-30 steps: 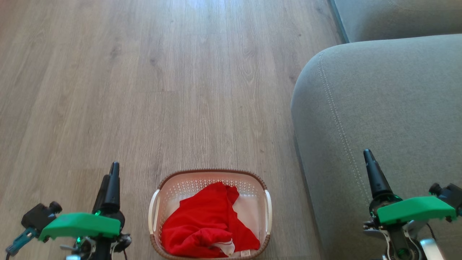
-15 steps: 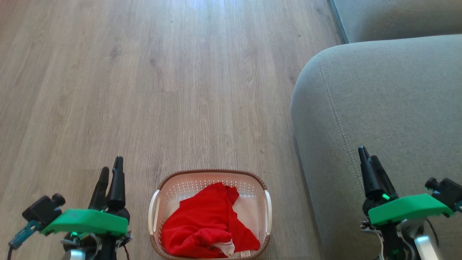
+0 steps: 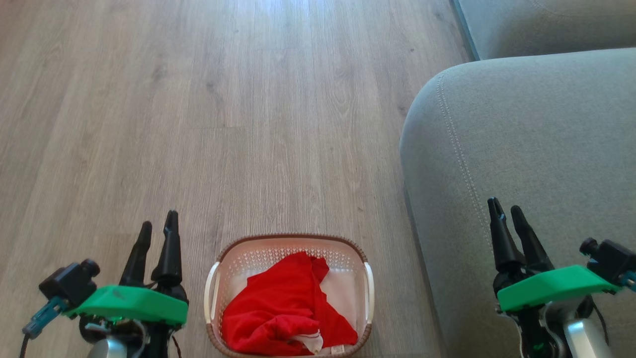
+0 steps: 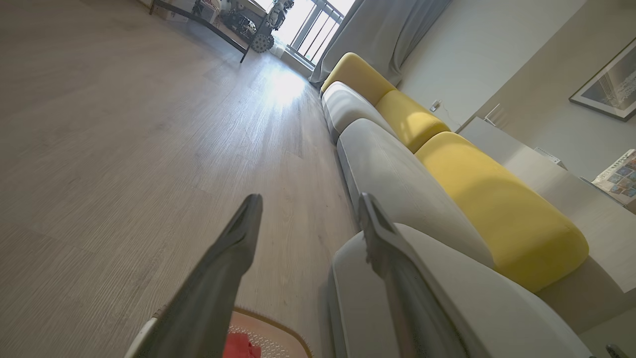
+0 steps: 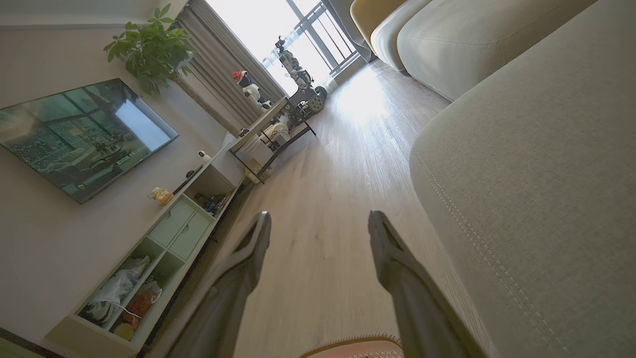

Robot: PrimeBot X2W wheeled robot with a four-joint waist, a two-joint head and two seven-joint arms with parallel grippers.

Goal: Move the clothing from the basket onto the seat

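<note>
The cream basket (image 3: 246,248) with a brown rim stands on the wood floor at the bottom centre of the head view. Crumpled red clothing (image 3: 278,308) with a bit of white trim lies inside it. The grey seat (image 3: 536,149) fills the right side. My left gripper (image 3: 158,227) hovers left of the basket, open and empty. My right gripper (image 3: 507,209) hangs over the seat's front part, open and empty. In the left wrist view the basket's rim (image 4: 278,323) and a scrap of red clothing (image 4: 241,345) peek between the fingers (image 4: 233,248).
Wood floor (image 3: 198,124) stretches ahead and to the left. Another grey cushion (image 3: 546,25) lies beyond the seat, with yellow backrests (image 4: 487,199) behind. A TV (image 5: 79,134) and a low shelf unit (image 5: 164,238) line the opposite wall.
Both grippers have turned about their wrists, so each pair of fingers now shows spread apart, and both have drifted slightly inward and up the view. Basket and clothing are unmoved.
</note>
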